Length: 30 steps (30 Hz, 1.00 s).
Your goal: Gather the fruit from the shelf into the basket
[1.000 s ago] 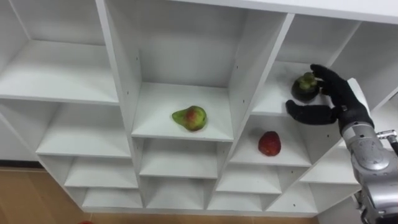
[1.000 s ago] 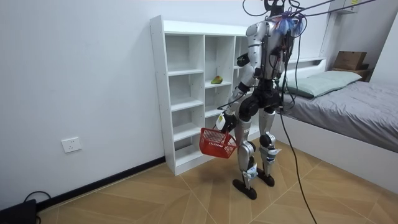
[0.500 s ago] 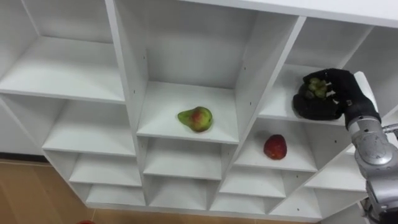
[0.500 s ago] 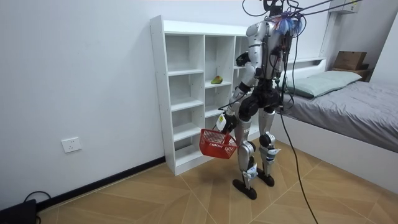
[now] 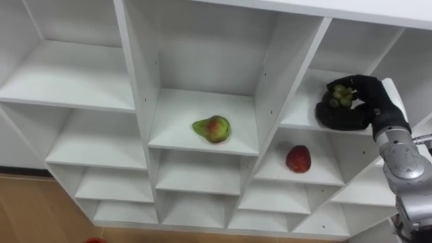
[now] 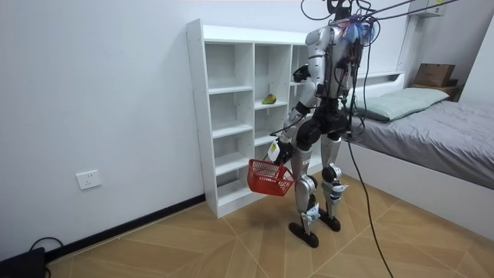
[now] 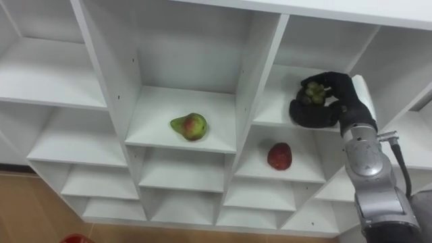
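My right hand (image 5: 361, 101) (image 7: 332, 100) reaches into the right column of the white closet (image 5: 202, 138) and is shut on a dark round fruit with a green top (image 5: 339, 96) (image 7: 313, 93), on the upper shelf there. A green-red pear (image 5: 212, 128) (image 7: 190, 125) lies on the middle column's shelf. A red apple (image 5: 298, 159) (image 7: 279, 155) rests one shelf below my right hand. In the room view I stand facing the closet (image 6: 231, 108), and my left hand (image 6: 275, 152) hangs low, shut on the handle of a red basket (image 6: 268, 177).
The other closet compartments hold nothing. A bed (image 6: 440, 131) stands at the room view's right, close by on my right. Wooden floor (image 6: 193, 247) stretches around my feet. A wall socket (image 6: 89, 180) sits low on the wall at the room view's left.
My right hand, open beside the dark fruit a second ago, has closed round it. The head camera has shifted a little, moving the whole closet picture.
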{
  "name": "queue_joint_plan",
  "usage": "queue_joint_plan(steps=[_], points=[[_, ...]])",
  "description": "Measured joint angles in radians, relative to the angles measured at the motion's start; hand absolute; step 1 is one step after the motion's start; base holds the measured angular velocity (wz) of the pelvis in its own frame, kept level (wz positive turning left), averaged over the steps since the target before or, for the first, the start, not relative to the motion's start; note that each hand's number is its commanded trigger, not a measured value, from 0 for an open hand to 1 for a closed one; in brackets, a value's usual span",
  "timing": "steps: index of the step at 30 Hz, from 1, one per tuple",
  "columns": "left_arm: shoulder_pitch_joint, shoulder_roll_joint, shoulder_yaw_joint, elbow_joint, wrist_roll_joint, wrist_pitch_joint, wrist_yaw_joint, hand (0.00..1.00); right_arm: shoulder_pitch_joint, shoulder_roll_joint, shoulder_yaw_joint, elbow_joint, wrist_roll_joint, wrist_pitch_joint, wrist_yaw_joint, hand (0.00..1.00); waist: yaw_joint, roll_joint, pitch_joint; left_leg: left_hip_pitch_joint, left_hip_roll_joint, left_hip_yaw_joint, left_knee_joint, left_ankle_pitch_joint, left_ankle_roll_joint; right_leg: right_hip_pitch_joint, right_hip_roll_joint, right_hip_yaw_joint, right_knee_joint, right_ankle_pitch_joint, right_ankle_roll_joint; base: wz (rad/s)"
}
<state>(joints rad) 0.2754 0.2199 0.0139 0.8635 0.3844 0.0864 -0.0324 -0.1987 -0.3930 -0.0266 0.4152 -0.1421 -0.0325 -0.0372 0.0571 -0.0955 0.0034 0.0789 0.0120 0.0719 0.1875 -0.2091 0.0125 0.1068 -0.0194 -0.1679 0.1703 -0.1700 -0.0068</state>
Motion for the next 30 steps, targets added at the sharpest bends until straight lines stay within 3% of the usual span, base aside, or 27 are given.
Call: queue_joint_plan(steps=[10, 17, 21, 30], points=[[-0.001, 0.000, 0.000, 0.001, 0.002, -0.004, 0.001, 1.00, 0.012, 0.003, 0.006, -0.067, -0.016, 0.000, 0.028, 1.00, -0.023, 0.025, -0.0034, 0.002, 0.000, 0.005, 0.001, 0.000, 0.000, -0.002, 0.001, 0.005, 0.000, 0.000, 0.000, 0.00], [-0.017, -0.005, 0.000, -0.002, -0.002, -0.006, 0.002, 1.00, 0.130, 0.007, 0.017, -0.277, 0.015, 0.016, 0.104, 1.00, -0.026, 0.027, -0.0034, 0.001, 0.001, 0.008, -0.003, 0.001, 0.000, -0.010, 0.003, 0.025, -0.001, 0.000, 0.000, -0.03], [-0.034, -0.008, 0.000, -0.002, -0.003, -0.037, 0.026, 1.00, 0.208, 0.021, 0.041, -0.386, 0.030, 0.012, 0.131, 1.00, -0.026, 0.026, -0.0040, 0.000, 0.001, 0.009, -0.002, 0.001, 0.000, -0.010, 0.002, 0.028, 0.000, 0.000, 0.000, 0.00], [-0.060, -0.019, -0.004, 0.043, -0.041, -0.058, 0.061, 1.00, 0.294, 0.072, 0.045, -0.436, 0.162, 0.012, 0.246, 1.00, -0.026, 0.035, -0.0073, -0.001, 0.009, 0.026, 0.000, 0.000, 0.000, -0.017, 0.003, 0.032, 0.004, 0.001, -0.002, -0.02]])
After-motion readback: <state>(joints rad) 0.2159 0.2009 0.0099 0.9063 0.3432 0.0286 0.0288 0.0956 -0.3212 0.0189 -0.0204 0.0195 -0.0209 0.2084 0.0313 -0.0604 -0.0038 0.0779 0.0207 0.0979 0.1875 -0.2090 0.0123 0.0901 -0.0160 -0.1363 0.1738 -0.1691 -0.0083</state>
